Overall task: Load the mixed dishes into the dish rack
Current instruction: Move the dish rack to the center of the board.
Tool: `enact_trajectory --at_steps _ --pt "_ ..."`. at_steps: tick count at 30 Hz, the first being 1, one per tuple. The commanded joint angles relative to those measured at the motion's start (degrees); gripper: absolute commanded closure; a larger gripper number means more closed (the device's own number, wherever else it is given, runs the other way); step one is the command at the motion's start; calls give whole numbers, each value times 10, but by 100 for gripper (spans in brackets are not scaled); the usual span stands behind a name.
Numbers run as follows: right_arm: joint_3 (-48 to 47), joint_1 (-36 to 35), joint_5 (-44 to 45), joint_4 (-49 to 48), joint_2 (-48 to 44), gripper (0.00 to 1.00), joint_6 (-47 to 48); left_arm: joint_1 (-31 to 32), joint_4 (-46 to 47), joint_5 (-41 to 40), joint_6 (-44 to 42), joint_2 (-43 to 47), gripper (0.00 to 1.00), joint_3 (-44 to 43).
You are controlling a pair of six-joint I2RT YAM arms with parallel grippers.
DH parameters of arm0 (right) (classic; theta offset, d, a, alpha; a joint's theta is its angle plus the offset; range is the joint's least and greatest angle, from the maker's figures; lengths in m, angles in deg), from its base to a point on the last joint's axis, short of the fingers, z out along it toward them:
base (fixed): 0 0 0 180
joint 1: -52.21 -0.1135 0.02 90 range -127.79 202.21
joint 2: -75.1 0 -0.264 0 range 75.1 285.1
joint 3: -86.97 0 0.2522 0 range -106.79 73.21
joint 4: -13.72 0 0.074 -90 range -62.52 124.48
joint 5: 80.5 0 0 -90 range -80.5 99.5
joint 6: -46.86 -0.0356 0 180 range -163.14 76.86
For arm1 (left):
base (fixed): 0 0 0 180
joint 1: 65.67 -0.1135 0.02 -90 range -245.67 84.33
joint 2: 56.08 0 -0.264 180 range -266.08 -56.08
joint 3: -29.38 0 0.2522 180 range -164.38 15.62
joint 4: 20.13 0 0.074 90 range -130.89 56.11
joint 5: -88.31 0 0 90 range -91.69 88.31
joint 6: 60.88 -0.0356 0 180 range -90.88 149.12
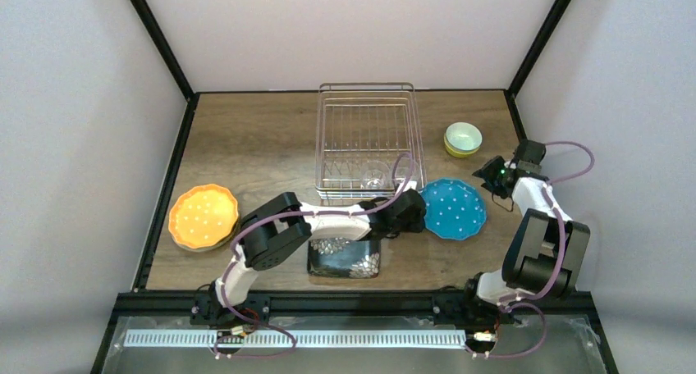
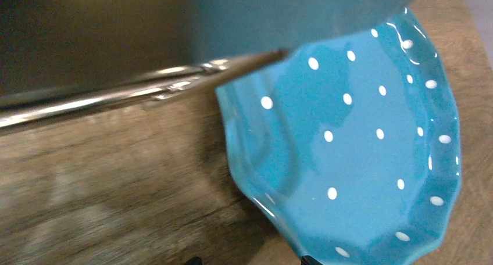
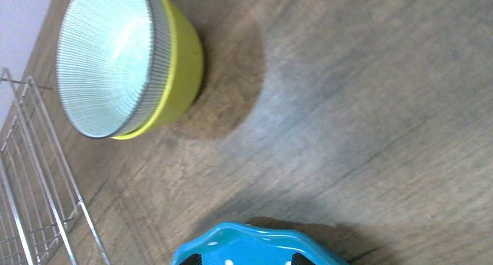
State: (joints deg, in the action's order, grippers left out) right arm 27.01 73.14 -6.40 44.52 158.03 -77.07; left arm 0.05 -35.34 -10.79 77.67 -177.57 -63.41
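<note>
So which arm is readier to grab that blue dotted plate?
Probably left: the left gripper sits open, low by the blue plate and the rack; the right gripper hovers near the bowls.

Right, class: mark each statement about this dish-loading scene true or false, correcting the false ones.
1. The blue dotted plate lies on the table, outside the dish rack. True.
2. The orange dotted plate stands in the rack. False: it lies on the table, left of the rack.
3. A clear glass cup sits inside the rack. True.
4. The mint bowl and yellow-green bowl sit apart. False: the mint one is nested in the yellow-green one.
</note>
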Motion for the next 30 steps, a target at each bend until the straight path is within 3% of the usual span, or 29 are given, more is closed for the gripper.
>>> enact_trajectory --at_steps 1,19,26,30 --pt "-27 -17 10 14 -16 11 16 0 -50 -39 -18 30 0 -16" --pt "-30 -167 55 75 -72 12 55 12 -67 -37 -7 102 0 7" --pt "-5 -204 63 109 -117 21 67 23 -76 -30 -11 151 0 40" --pt "2 -265 80 132 -131 33 81 31 -88 -37 -29 191 0 60"
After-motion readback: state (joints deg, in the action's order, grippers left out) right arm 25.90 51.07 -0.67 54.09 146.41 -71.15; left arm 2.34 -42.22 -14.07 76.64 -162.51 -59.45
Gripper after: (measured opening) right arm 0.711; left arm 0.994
